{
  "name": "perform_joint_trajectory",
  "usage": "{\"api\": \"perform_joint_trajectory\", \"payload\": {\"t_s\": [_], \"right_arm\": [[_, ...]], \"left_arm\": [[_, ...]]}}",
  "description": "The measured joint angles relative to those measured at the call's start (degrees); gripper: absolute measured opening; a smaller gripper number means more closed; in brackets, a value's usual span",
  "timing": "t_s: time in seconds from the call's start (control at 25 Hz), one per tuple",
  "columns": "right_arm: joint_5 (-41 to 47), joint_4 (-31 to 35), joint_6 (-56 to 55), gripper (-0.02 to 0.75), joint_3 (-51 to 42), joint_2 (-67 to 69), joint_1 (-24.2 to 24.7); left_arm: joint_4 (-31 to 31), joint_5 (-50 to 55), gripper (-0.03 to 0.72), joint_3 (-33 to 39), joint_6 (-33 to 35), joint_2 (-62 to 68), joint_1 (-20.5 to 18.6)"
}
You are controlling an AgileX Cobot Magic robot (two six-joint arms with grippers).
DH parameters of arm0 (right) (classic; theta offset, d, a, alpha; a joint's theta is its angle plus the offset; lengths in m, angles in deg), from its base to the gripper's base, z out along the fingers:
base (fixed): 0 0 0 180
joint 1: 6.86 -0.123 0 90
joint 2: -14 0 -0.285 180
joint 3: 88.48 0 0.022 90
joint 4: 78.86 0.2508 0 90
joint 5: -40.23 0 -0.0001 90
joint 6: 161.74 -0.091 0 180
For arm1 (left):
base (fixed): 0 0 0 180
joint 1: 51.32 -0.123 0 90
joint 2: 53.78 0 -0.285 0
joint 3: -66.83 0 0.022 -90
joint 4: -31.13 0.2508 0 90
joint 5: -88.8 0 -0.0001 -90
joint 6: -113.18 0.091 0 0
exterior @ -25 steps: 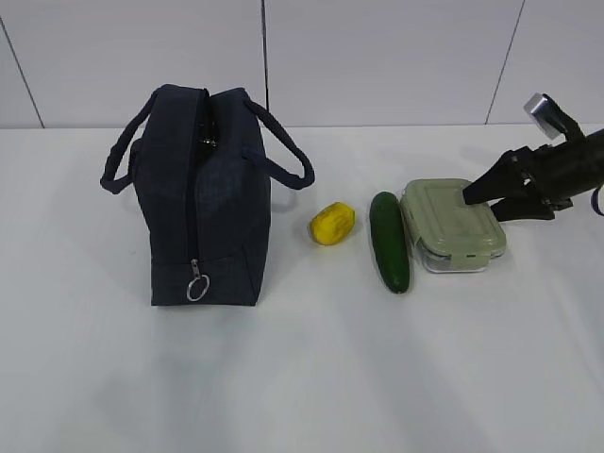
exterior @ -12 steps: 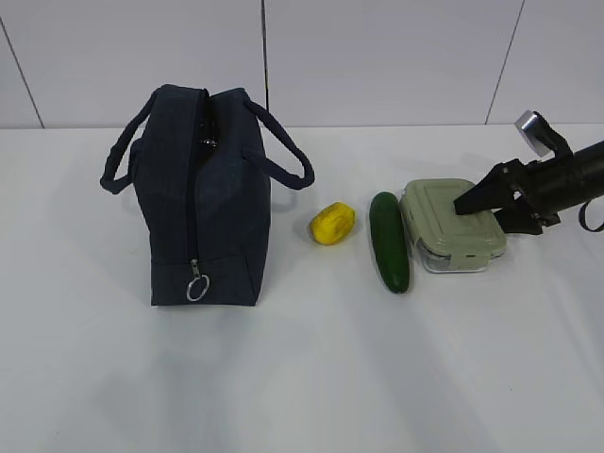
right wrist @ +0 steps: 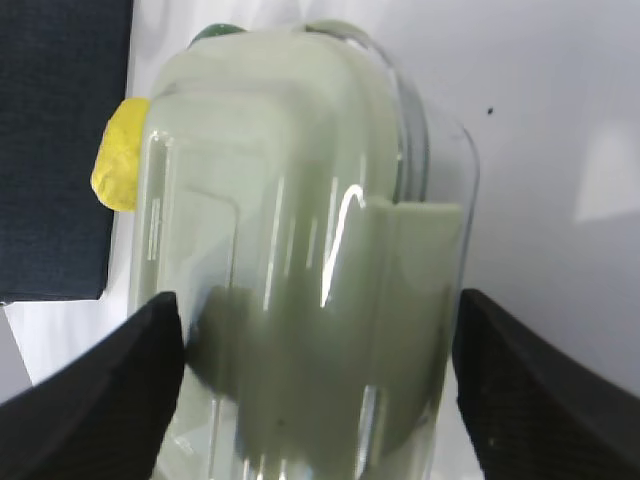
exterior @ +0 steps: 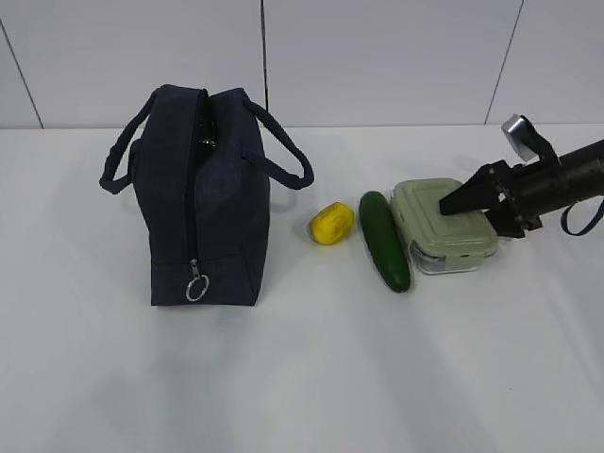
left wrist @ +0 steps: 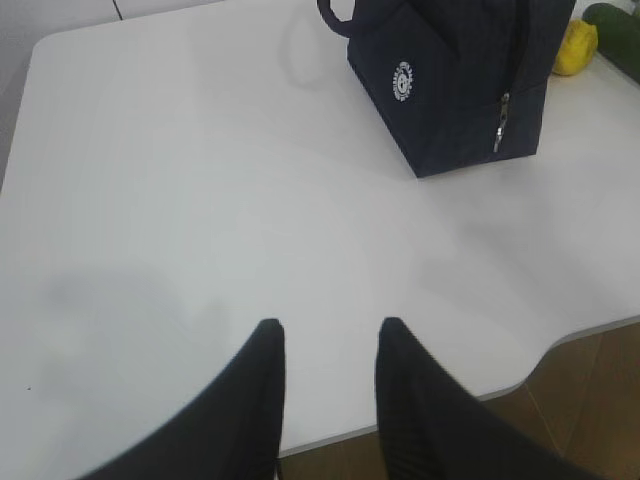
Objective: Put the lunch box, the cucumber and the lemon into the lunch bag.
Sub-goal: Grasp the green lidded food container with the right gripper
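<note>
The lunch box (exterior: pixel 444 229), clear with a sage-green lid, lies on the white table at the right. It fills the right wrist view (right wrist: pixel 300 250). My right gripper (exterior: pixel 469 209) (right wrist: pixel 317 320) is open, with one finger over the box's lid and the other at its right side. The dark green cucumber (exterior: pixel 384 243) (right wrist: pixel 215 33) lies against the box's left side. The yellow lemon (exterior: pixel 332 223) (right wrist: pixel 120 165) sits just left of it. The navy lunch bag (exterior: pixel 203 198) (left wrist: pixel 450 80) stands upright at the left, its end zipper closed. My left gripper (left wrist: pixel 328 330) hangs open over bare table, holding nothing.
The table's near edge (left wrist: pixel 560 340) curves just beyond the left fingertips, with brown floor below. The bag's loop handles (exterior: pixel 283 156) stick out to both sides. A white panelled wall runs behind the table.
My right gripper has moved left along the lunch box. The box and the cucumber have slid a little to the left, and the cucumber now lies closer to the lemon.
</note>
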Motion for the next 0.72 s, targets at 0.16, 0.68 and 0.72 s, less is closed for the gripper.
{"api": "perform_joint_trajectory", "payload": {"t_s": [0.16, 0.68, 0.72], "right_arm": [[0.1, 0.0, -0.1, 0.61, 0.0, 0.0, -0.2], [1.2, -0.5, -2.2, 0.48, 0.4, 0.0, -0.2], [1.4, -0.5, -2.3, 0.465, 0.4, 0.0, -0.2]], "left_arm": [[0.0, 0.0, 0.226, 0.0, 0.0, 0.0, 0.0], [1.3, 0.0, 0.226, 0.0, 0.0, 0.0, 0.0], [1.3, 0.0, 0.226, 0.0, 0.0, 0.0, 0.0]]}}
